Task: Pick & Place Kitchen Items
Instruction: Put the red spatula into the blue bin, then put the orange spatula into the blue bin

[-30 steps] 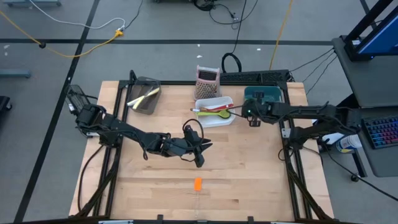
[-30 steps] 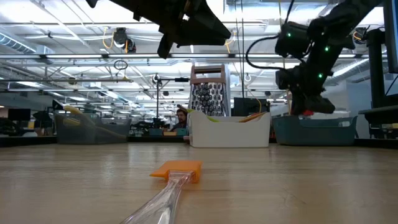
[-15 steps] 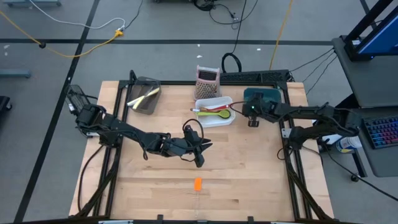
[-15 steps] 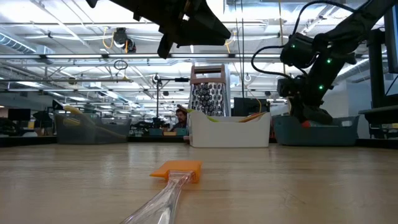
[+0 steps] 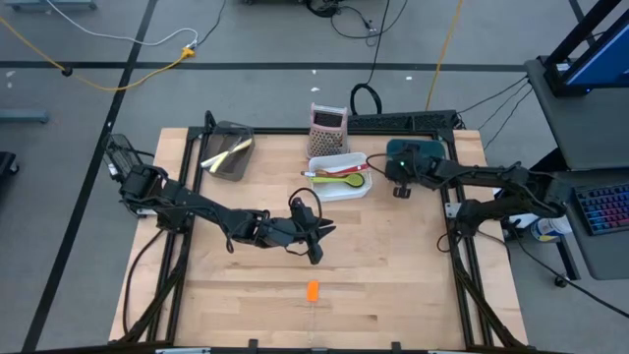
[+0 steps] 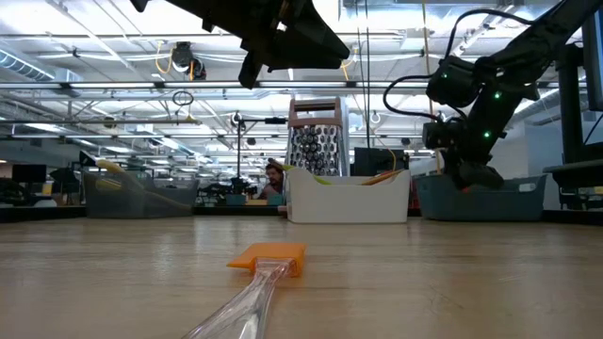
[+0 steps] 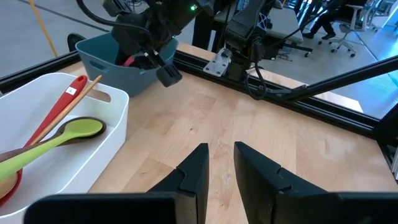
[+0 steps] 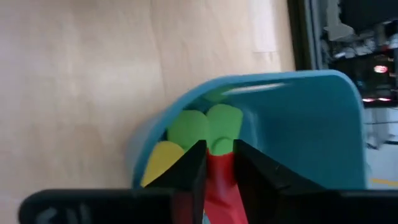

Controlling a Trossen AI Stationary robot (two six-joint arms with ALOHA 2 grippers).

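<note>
My right gripper [image 5: 399,186] is opening around a red utensil [image 8: 217,177] and hovers at the near-left corner of the teal bin [image 5: 423,149]. That bin holds green [image 8: 205,127] and yellow [image 8: 158,158] spatula heads. An orange-headed spatula [image 5: 312,289] with a clear handle lies flat near the table's near edge. The white bin [image 5: 340,194] holds a green spoon [image 7: 68,134], a red one and a wooden one. My left gripper [image 5: 316,246] waits above mid-table, fingers close together on nothing. My right gripper has the red utensil's red part [image 8: 219,168] between its two fingers, which point down from above. The utensil is clear of the table, and a bit of red [image 6: 464,186] shows below the fingertips at the teal bin's rim. Which part of the utensil this is cannot be told.
A pink-and-silver grater [image 5: 327,122] stands behind the white bin. A dark mesh bin [image 5: 229,153] with a yellow item sits at the far left. Black frame rails run along the table's sides. Bare wood lies between the bins and the orange spatula.
My right gripper, now opening around the red utensil, has barely moved sideways and has come down slightly. My left arm and the orange spatula have kept still.
</note>
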